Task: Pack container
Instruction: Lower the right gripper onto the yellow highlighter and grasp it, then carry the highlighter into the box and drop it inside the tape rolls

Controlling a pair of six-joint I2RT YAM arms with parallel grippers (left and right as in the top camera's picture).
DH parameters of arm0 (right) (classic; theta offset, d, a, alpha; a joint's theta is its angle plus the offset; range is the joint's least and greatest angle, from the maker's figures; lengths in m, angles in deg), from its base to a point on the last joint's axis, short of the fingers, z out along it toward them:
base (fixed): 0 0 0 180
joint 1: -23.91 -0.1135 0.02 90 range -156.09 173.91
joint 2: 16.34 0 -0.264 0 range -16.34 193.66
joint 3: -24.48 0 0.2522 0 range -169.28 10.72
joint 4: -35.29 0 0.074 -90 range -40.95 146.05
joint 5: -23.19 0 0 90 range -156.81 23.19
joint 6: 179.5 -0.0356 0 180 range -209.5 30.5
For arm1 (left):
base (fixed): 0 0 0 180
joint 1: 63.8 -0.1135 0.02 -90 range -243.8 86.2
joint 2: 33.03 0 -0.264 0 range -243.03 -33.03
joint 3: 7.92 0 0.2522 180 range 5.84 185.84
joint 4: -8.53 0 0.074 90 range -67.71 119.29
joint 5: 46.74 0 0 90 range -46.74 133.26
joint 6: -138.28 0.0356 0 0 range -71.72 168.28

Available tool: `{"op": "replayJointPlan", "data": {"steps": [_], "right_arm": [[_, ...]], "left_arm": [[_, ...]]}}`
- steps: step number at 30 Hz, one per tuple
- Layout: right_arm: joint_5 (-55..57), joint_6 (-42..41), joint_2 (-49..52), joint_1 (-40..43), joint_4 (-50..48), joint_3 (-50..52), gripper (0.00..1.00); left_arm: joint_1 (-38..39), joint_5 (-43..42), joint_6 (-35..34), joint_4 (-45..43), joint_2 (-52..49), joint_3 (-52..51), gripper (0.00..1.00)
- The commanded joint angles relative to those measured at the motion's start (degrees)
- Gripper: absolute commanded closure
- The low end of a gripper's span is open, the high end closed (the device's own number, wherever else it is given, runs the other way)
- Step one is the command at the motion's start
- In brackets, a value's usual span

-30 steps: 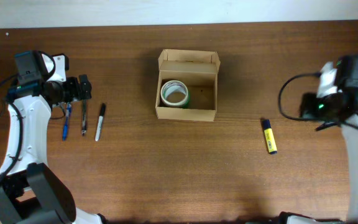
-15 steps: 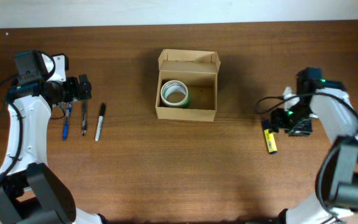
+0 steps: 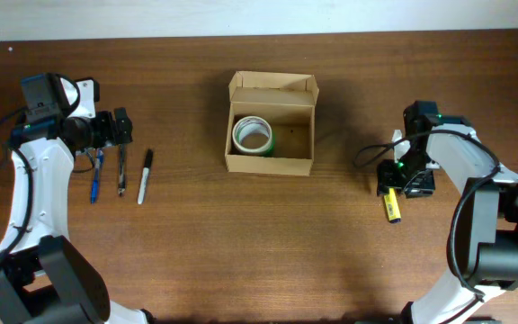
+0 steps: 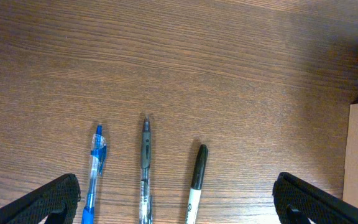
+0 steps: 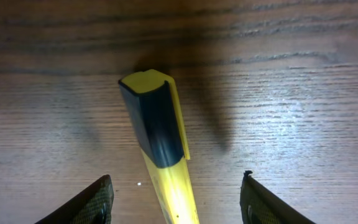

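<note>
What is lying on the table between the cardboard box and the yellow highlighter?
Nothing: in the overhead view only bare wooden table lies between the box and the highlighter.

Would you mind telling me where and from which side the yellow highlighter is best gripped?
I would grip the yellow highlighter on its barrel just below the dark cap, from straight above, jaws across its width. It lies flat on the table, leaving only its long sides free; the right gripper hangs open astride it.

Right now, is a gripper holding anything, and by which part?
Nothing is held. The right gripper stands open either side of the yellow highlighter, not touching it; the left gripper is open above the pens.
</note>
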Motion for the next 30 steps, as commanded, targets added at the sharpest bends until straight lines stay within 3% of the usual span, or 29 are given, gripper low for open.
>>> {"op": "replayJointPlan", "data": {"steps": [1, 7, 8, 10, 23, 24, 27, 30], "right_arm": [[1.2, -1.2, 0.7, -0.7, -0.7, 1.2, 0.37], [1.6, -1.6, 0.7, -1.8, -1.0, 1.8, 0.38], [1.6, -1.6, 0.7, -2.1, -1.4, 1.8, 0.5], [1.7, -2.0, 0.7, -2.5, -1.6, 1.9, 0.56], [3.7, -4.0, 0.8, -2.5, -3.9, 5.7, 0.52], [3.5, -4.0, 0.8, -2.5, -3.9, 5.8, 0.56], [3.5, -4.2, 0.7, -2.5, -3.9, 5.8, 0.88], [2.6, -4.5, 0.7, -2.5, -3.8, 5.7, 0.93]], "left_arm": [[-0.2, -0.6, 0.9, 0.0, -0.6, 0.8, 0.01], [-0.2, -0.6, 0.9, 0.0, -0.6, 0.8, 0.01], [-0.2, -0.6, 0.9, 0.0, -0.6, 0.8, 0.01], [-0.2, -0.6, 0.9, 0.0, -0.6, 0.8, 0.01], [-0.2, -0.6, 0.9, 0.0, -0.6, 0.8, 0.01], [-0.2, -0.6, 0.9, 0.0, -0.6, 0.8, 0.01], [-0.2, -0.6, 1.0, 0.0, -0.6, 0.8, 0.01], [-0.2, -0.6, 0.9, 0.0, -0.6, 0.8, 0.01]]}}
